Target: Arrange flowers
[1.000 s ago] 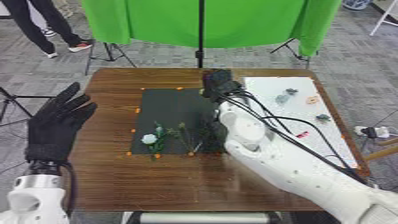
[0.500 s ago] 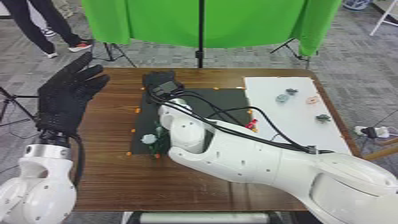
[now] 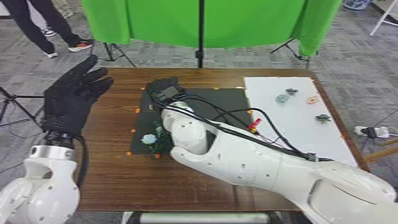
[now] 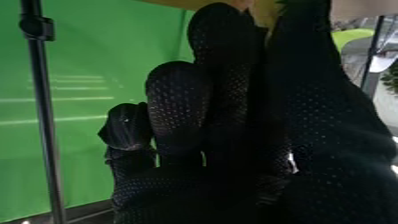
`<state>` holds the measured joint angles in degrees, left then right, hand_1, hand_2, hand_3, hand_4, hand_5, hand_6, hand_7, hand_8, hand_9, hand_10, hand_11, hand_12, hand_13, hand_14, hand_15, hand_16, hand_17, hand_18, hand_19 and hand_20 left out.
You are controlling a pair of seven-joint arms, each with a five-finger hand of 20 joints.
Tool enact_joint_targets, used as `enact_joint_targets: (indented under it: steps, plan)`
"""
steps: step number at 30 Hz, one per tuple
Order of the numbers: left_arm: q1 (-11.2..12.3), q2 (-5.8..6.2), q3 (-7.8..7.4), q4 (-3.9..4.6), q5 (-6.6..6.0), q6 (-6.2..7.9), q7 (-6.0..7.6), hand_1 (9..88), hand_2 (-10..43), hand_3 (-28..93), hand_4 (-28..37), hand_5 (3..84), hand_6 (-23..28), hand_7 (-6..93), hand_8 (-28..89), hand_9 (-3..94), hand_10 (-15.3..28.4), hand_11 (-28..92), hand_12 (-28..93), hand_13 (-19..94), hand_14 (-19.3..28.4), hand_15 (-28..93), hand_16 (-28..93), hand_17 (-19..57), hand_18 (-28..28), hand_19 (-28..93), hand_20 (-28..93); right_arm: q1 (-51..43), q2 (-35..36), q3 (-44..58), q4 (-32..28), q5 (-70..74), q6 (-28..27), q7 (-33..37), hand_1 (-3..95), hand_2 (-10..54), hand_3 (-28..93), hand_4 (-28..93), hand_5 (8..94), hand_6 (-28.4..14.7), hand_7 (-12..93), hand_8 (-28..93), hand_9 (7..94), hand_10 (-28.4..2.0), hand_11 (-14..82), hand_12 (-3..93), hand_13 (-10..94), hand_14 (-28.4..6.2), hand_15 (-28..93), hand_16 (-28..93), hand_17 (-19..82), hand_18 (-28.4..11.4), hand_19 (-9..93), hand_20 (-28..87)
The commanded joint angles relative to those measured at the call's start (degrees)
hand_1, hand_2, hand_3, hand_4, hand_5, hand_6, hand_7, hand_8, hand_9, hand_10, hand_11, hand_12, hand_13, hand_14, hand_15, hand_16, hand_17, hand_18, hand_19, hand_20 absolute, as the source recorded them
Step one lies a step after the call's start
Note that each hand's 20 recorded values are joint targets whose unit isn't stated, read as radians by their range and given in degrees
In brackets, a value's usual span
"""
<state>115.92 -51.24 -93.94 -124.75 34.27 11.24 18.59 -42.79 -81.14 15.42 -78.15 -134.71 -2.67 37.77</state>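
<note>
The right hand [image 3: 164, 86] is at the upper left corner of the dark mat [image 3: 142, 146], left of centre in the head view. It is mostly closed; I cannot tell whether it has hold of a flower. The left hand [image 3: 73, 95] is at the left of the frame, open with straight fingers and holding nothing that I can see

The white flower [image 3: 149, 139] lies below the right hand, on the mat's lower left part, leaves beside it. A red thing [image 3: 255, 125] is right of centre, and small plants [image 3: 322, 118] sit on the white board [image 3: 329, 145] at the right

My guess is that a flower is being set or fetched at the mat's far edge; next calls for a light touch on the stem, the forearm kept clear of the white flower
</note>
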Motion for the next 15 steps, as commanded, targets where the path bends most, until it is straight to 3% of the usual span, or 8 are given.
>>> enact_joint_targets:
  steps: [1, 6, 11, 12, 15]
  plan:
    - [0.69, -0.65, -0.08, 0.35, 0.02, -0.53, -0.24, 24.8, 7.2, 80, -23.5, 41.0, 11.3, 12.0, -9, 35.7, 20.5, 27, 12, 26, 27.3, 54, -8, -8.7, 25.8, 55, 18, -1.18, -0.67, 1.06, -0.32, -1.44, -2.66, -0.31, 56.4, -9.5, 46, -28, 75.8, 5.1, 14, -4, 81.6, -9.0, 40.4, 19.6, 67, -8.2, 80, 17, 27, -21.3, 93, 62]
    - [1.77, -1.09, -0.52, 0.08, 0.15, -0.50, -0.49, 24.9, 7.2, 80, -23.4, 41.1, 11.4, 11.9, -9, 35.7, 20.5, 27, 12, 26, 27.2, 54, -8, -8.7, 25.9, 55, 18, -2.09, -0.48, 1.66, -0.94, -1.67, -2.56, -0.73, 56.0, -9.5, 44, -28, 72.8, 5.2, 14, -6, 80.4, -9.2, 40.9, 19.4, 66, -8.4, 80, 17, 27, -21.3, 93, 63]
    - [5.06, -1.81, -2.91, -1.16, 0.57, 0.17, -1.82, 24.9, 7.3, 80, -23.3, 41.1, 11.4, 11.8, -9, 35.7, 20.6, 27, 12, 26, 27.2, 54, -8, -8.7, 25.8, 55, 18, -4.24, -0.33, 5.63, -2.67, -4.35, -1.70, -2.68, 51.4, -9.5, 49, -28, 72.4, 5.4, 14, -9, 80.2, -9.3, 41.1, 18.9, 66, -8.8, 81, 16, 27, -21.5, 93, 63]
    - [6.39, -1.90, -3.70, -1.48, 0.54, 0.34, -1.63, 24.9, 7.3, 80, -23.3, 41.1, 11.4, 11.8, -9, 35.7, 20.6, 27, 12, 26, 27.2, 54, -8, -8.7, 25.8, 55, 18, -3.64, 0.24, 5.67, -3.13, -3.91, -0.19, -2.72, 50.5, -9.5, 50, -28, 72.3, 5.4, 14, -10, 80.2, -9.4, 41.1, 18.9, 66, -9.1, 81, 16, 27, -21.6, 93, 63]
    - [11.32, -2.46, -5.74, -2.61, -0.35, 1.16, 0.82, 24.9, 7.3, 79, -23.3, 41.1, 11.4, 11.8, -9, 35.7, 20.6, 27, 12, 26, 27.2, 54, -8, -8.7, 25.8, 55, 18, -0.10, 3.50, 3.99, -6.74, 1.51, 4.07, 1.03, 49.1, -9.5, 53, -28, 72.3, 5.2, 14, -12, 80.2, -9.5, 41.1, 18.9, 66, -9.3, 81, 16, 27, -21.9, 93, 63]
